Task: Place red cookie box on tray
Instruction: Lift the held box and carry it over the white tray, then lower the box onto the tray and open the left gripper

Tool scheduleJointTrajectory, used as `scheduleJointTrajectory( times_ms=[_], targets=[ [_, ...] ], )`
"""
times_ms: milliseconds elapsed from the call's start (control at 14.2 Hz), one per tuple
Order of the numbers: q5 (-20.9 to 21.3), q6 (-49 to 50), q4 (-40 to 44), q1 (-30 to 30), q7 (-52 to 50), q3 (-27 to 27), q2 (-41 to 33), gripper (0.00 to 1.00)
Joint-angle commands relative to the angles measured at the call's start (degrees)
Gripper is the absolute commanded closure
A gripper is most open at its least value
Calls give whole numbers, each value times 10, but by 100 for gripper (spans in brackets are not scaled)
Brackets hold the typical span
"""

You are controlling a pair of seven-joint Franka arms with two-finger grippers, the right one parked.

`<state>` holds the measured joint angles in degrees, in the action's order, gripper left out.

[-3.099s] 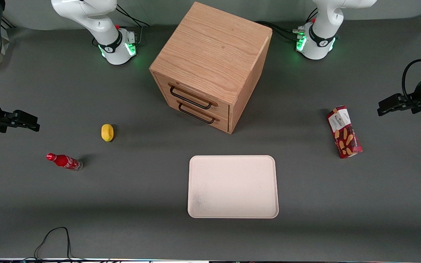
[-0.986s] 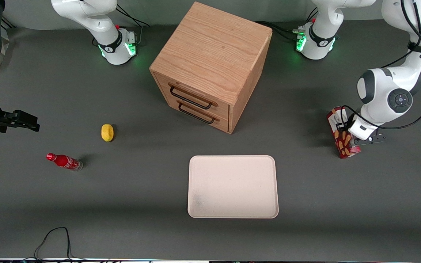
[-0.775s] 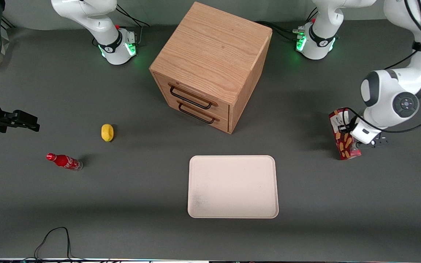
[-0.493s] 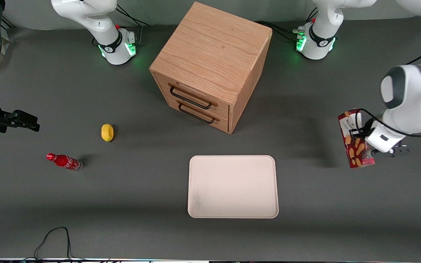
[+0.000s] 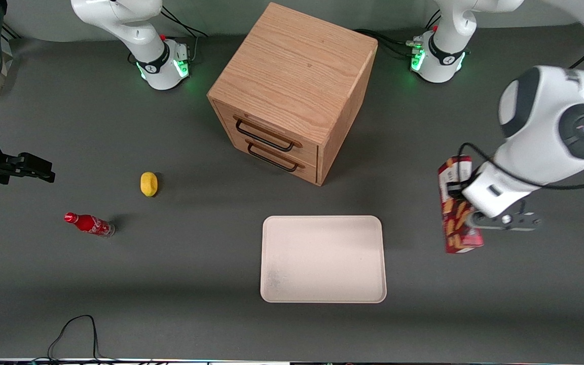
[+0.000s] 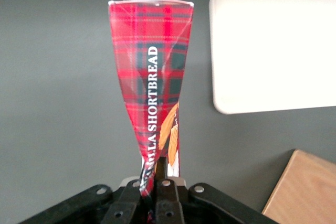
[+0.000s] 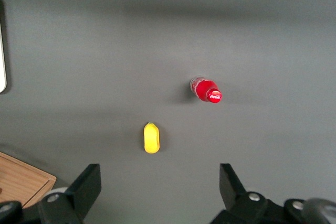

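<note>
The red cookie box (image 5: 455,205) is a long dark-red carton with biscuit pictures and a white label end. It hangs above the table in my left gripper (image 5: 467,215), which is shut on it. In the left wrist view the box (image 6: 152,82) shows red tartan, pinched and crushed between the fingers (image 6: 164,169) of the gripper (image 6: 155,174). The cream-white tray (image 5: 323,258) lies flat on the table, toward the parked arm's end from the held box, with a gap between them. A corner of the tray (image 6: 273,45) shows in the left wrist view.
A wooden two-drawer cabinet (image 5: 292,91) stands farther from the camera than the tray. A yellow lemon (image 5: 149,183) and a small red soda bottle (image 5: 89,224) lie toward the parked arm's end. A black cable (image 5: 76,329) lies near the front edge.
My gripper came down onto the box, shut on it and lifted it off the table. It has carried the box upward and toward the tray over the last half second.
</note>
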<state>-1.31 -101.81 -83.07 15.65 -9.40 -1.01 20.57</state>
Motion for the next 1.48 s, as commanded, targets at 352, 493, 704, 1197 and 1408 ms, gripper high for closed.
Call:
scheduleJointTrajectory(
  times_ms=[352, 493, 704, 1197, 1408],
  targets=[
    [-34, -96, 197, 55, -98, 11, 252, 100],
    [-31, -134, 192, 63, -112, 12, 278, 100],
    [3, -179, 174, 75, -173, 12, 304, 100],
    [2, -195, 95, 54, -168, 14, 200, 0],
    [2, -183, -39, 11, -167, 14, 51, 0]
  ],
)
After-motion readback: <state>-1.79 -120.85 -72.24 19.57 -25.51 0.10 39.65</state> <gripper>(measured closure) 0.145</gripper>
